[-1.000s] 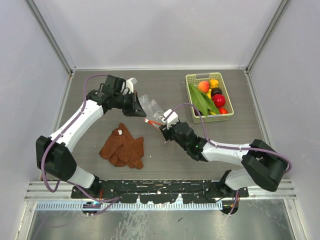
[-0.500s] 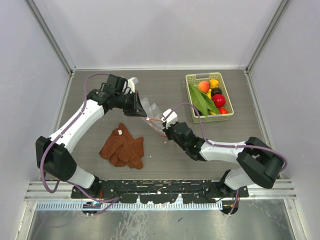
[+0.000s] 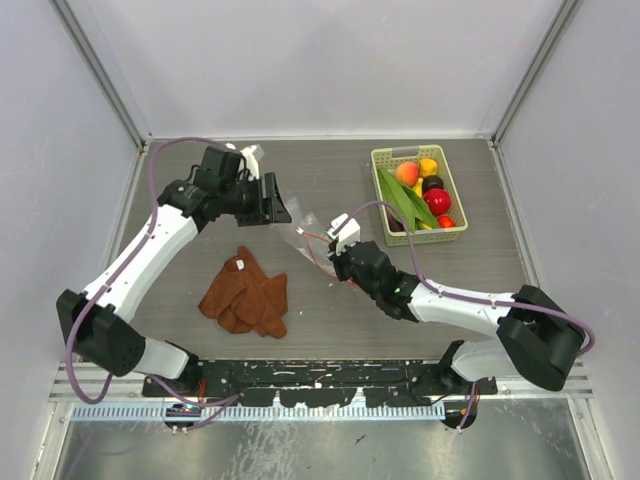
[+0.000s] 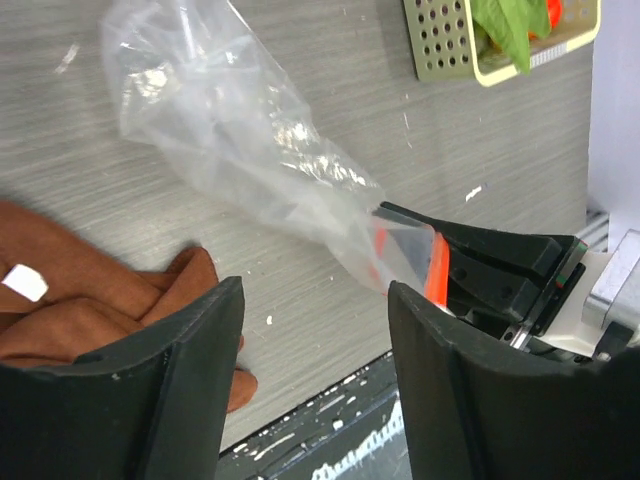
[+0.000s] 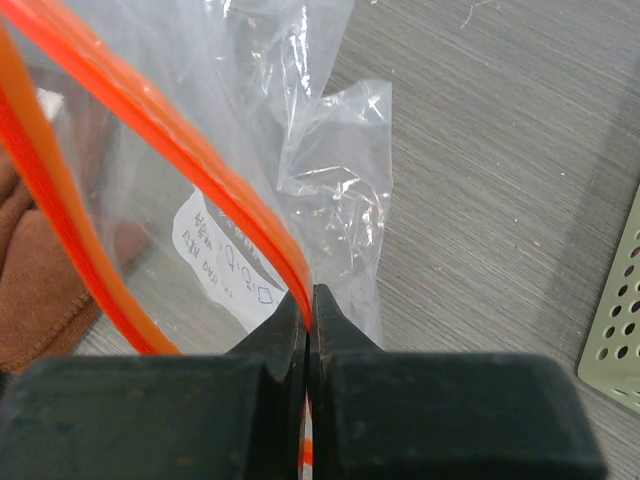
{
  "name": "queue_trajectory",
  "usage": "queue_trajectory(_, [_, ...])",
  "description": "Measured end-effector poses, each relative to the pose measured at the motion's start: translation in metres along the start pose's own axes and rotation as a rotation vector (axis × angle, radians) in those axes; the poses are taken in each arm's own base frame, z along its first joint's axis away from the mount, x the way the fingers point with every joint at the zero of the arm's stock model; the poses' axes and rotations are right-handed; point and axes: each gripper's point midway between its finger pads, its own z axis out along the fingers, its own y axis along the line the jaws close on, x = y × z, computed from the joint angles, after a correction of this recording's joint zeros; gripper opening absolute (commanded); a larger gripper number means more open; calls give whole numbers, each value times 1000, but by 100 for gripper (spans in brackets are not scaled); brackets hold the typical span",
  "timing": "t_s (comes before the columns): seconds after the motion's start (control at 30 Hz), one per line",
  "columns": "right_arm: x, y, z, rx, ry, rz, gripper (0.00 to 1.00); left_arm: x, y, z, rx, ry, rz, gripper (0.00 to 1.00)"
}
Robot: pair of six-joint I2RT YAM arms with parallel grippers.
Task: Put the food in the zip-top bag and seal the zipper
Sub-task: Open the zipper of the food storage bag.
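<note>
clear zip-top bag (image 4: pixel 230 130) holds no food (image 3: pixel 406 172), all in green basket (image 3: pixel 425 238); right gripper (image 5: pixel 310 300) pinches the unsealed zipper (image 5: pixel 200 160), left gripper (image 4: pixel 315 290) gapes empty.

We show the clear, wrinkled zip-top bag (image 3: pixel 303 228) lying slack, mouth parted, with one lip of its orange-red zipper (image 5: pixel 200 165) pinched in the right gripper (image 5: pixel 310 292). The peach (image 3: pixel 406 173), red apple (image 3: pixel 437 200), dark purple piece (image 3: pixel 432 184), orange-yellow piece (image 3: pixel 428 166) and green leaves (image 3: pixel 405 205) lie together in the pale green basket (image 3: pixel 425 238), to the bag's right
</note>
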Motion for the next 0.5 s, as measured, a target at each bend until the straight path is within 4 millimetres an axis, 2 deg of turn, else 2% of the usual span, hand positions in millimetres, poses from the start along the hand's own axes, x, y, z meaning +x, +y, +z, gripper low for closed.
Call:
queue_trajectory(0.13, [-9, -1, -3, 13, 23, 40, 1, -12, 1, -23, -33, -109, 34, 74])
queue_trajectory(0.2, [-15, 0, -4, 18, 31, 64, 1, -15, 3, -34, -47, -162, 48, 86])
queue_trajectory(0.33, [-20, 1, -8, 22, 54, 107, 1, -19, 8, -52, -77, -250, 60, 98])
queue_trajectory(0.5, [-21, -1, -18, 35, 92, 149, 1, -20, 20, -62, -131, -316, 59, 98])
